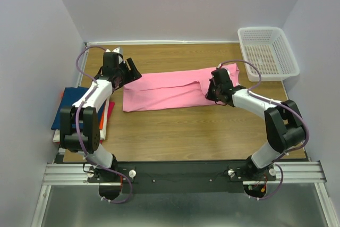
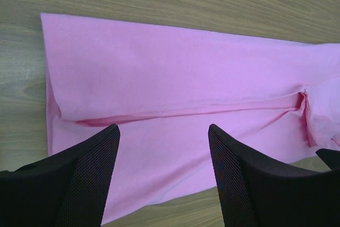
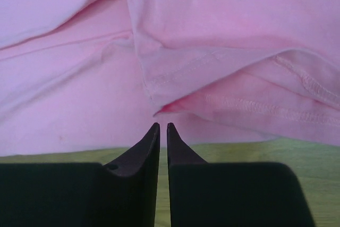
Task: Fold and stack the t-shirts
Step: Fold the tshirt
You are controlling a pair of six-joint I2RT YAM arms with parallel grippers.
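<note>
Right claw [image 3: 163, 126] hovering pinched closed, empty; left claw [image 2: 163, 128] gaping, empty. Pink shirt [image 1: 164, 90] looking floppy: pinch hem [image 2: 54, 67] corners.

plain pink t-shirt [image 1: 170, 91], white mesh basket [image 1: 268, 57], brown wood-grain table [image 1: 175, 131], dark blue shirt [image 1: 62, 111]

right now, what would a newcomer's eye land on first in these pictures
The bright pink t-shirt, folded into a long strip across the middle of the wooden table, stands out first. The left fingers hang open by its left end, while the right fingers are shut at its right end. A stack of folded shirts, dark blue on top, sits at the table's left edge, and a white mesh basket at the far right corner.
</note>
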